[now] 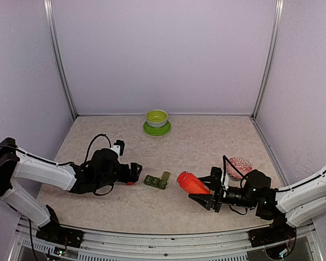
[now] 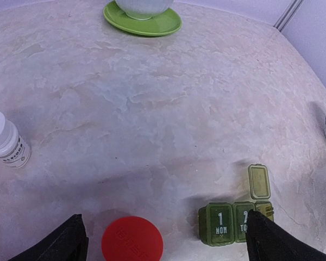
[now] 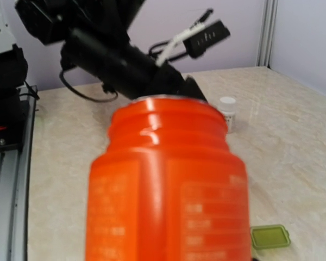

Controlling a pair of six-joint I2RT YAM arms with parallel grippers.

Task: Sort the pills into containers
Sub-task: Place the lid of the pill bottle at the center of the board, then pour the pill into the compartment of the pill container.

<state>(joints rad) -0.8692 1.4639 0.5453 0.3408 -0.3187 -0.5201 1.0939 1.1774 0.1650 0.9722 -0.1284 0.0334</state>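
The left gripper (image 1: 135, 173) was seen left of centre in the overhead view, its jaws spread wide and nothing grasped. In the left wrist view its two dark fingers (image 2: 60, 244) were found at the bottom corners of the frame. A round red cap (image 2: 132, 239) lay flat on the table (image 2: 152, 109) between them, touched by neither.

The containers (image 1: 156, 181), a dark green strip of three joined compartments, were placed on the table at the lower centre of the overhead view, between the left gripper and the red bottle (image 1: 193, 182). In the left wrist view the strip (image 2: 233, 222) was seen at the lower right. Two lids marked 1 and 2 were shut, and the third lid (image 2: 259, 181) was flipped open.

The right gripper (image 1: 206, 189) was clamped on the red bottle, which was held off the table on its side with its uncapped mouth turned toward the containers. That bottle (image 3: 168, 185) filled most of the right wrist view.

A lime-green bowl (image 1: 157, 117) on a saucer (image 1: 157, 130) stood at the upper centre of the table. A patterned bowl (image 1: 240, 165) sat just above the right arm. A small white bottle (image 2: 5, 142) stood upright at the left edge of the left wrist view.
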